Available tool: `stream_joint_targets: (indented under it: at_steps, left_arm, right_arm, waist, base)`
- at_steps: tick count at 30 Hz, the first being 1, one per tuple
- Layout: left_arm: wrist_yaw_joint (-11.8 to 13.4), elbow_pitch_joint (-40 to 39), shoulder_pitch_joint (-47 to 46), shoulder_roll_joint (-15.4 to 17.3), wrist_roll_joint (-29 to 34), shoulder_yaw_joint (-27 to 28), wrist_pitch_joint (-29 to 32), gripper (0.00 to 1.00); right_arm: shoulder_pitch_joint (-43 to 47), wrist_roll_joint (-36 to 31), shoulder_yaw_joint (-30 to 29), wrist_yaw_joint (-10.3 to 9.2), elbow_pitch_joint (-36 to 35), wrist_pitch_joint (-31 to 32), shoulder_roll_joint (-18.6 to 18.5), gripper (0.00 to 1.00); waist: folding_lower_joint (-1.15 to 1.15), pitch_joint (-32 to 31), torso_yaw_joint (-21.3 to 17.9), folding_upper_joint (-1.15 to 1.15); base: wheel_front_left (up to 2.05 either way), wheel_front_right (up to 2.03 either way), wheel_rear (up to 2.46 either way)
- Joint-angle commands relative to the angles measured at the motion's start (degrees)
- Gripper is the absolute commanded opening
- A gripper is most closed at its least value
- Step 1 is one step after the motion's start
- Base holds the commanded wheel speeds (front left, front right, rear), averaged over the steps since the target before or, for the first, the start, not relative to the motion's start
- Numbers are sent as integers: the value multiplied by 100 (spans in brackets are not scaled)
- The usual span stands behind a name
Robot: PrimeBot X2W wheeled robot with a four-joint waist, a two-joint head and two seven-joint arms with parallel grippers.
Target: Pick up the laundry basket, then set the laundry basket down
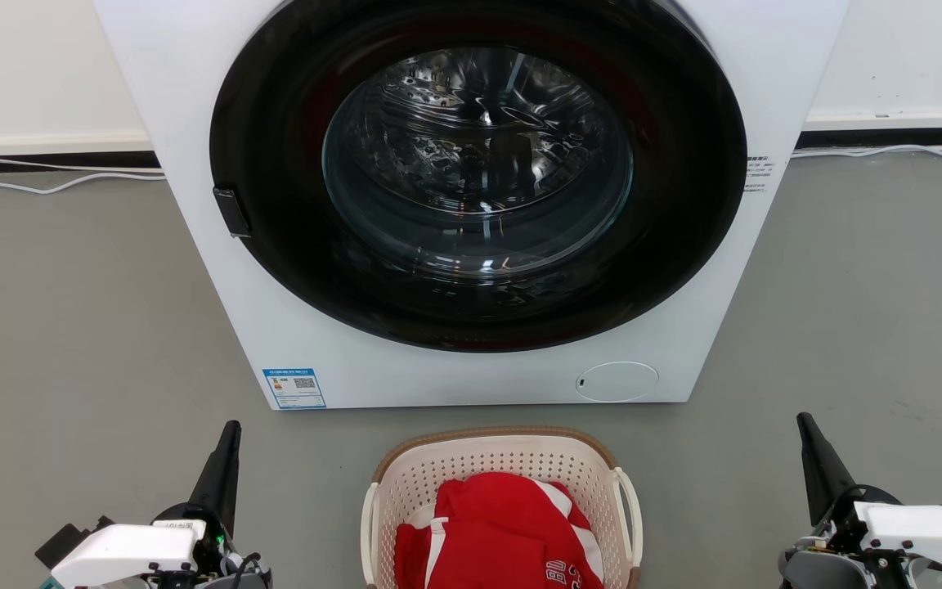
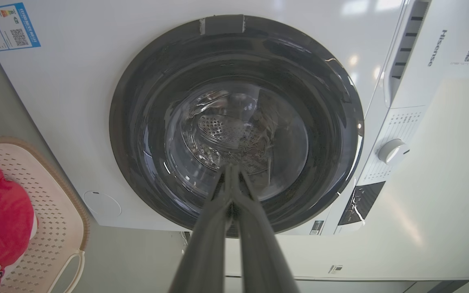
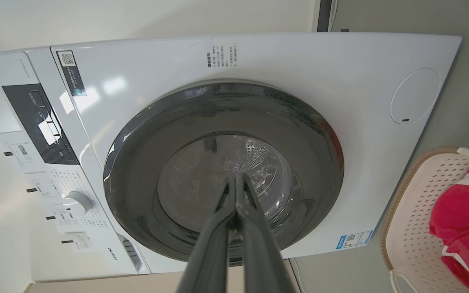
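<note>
Closest in, the left tool [image 1: 231, 431] sits low on the robot's left and the right tool [image 1: 805, 423] low on its right. Both have their long dark fingers pressed together on nothing, as each wrist view confirms. They point up toward the machine, well apart from each other.

Between them, on the grey floor [image 1: 70, 327], stands the laundry basket [image 1: 491, 433], upright and untouched. A red garment [image 1: 504, 523] with white trim is heaped inside it. A white loop handle [image 1: 368, 523] sits on the side facing the left tool, and the other handle [image 1: 633, 511] faces the right tool. Neither tool touches them.

My read is that this basket is light: thin perforated plastic, fairly stiff at the brown rim but likely to flex in the walls. The soft cloth adds little weight. The two loops look like the places to take it, one tool on each, so it rises level and the cloth stays put. Those loops are slim and smooth, so a shallow pinch could slip. Both tools would have to open first.

Just beyond the basket stands the white washer [image 1: 471, 380], its round dark door [image 1: 275, 270] shut and the steel drum glinting behind the glass. Farther back a pale cable [image 1: 54, 186] trails along the foot of the wall [image 1: 29, 74].
</note>
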Motion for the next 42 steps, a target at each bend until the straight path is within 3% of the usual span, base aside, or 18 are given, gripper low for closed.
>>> stream_joint_targets:
  at_steps: [1,42]
  left_arm:
    - [-42,-125,-320,75,-30,172,34,0]
    - [-42,-125,-320,75,-30,172,34,0]
  right_arm:
    - [-333,39,103,42,-145,44,-18,0]
    - [-333,39,103,42,-145,44,-18,0]
  waist:
    - [0,0,0,0]
    - [0,0,0,0]
  base:
    - [0,0,0]
    - [0,0,0]
